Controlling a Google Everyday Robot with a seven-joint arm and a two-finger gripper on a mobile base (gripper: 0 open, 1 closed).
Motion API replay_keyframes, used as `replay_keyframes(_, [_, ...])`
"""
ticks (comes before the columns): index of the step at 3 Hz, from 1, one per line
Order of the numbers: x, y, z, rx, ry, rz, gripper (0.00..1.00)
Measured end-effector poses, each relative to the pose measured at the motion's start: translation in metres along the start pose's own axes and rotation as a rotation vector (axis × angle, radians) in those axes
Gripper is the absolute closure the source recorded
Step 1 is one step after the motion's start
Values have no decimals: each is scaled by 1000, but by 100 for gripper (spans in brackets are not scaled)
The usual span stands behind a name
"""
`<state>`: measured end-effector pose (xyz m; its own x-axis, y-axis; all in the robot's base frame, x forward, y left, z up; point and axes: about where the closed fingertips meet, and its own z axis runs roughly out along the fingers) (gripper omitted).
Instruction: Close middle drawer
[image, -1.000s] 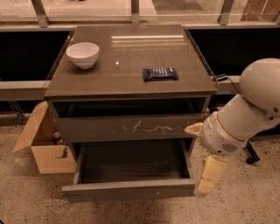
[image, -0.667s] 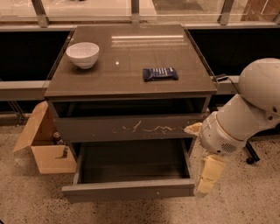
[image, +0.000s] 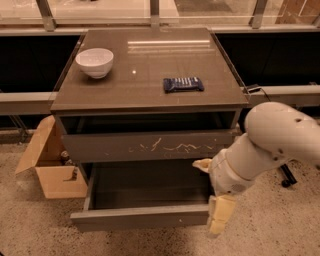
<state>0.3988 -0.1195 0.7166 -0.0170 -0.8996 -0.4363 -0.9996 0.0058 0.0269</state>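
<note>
Since a second ago the arm (image: 280, 135) has swung down and left, bringing the gripper (image: 220, 222), whose opening I cannot tell, to the 3 o'clock end of the pulled-out middle drawer (image: 140, 218), so next I'd push its front toward 12 o'clock.

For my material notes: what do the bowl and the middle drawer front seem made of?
The bowl: likely glazed ceramic, white with a soft sheen. The middle drawer: probably matte grey-brown laminate or painted wood, flat and even. The gripper hangs by its right front corner.
</note>
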Motion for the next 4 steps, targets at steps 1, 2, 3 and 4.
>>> replay_keyframes(1, [3, 1, 44, -49, -16, -37, 0])
replay_keyframes(2, [6, 5, 80, -89, -25, -52, 18])
replay_keyframes(3, [13, 10, 109, -120, -25, -46, 41])
replay_keyframes(4, [27, 13, 140, -159, -37, -19, 64])
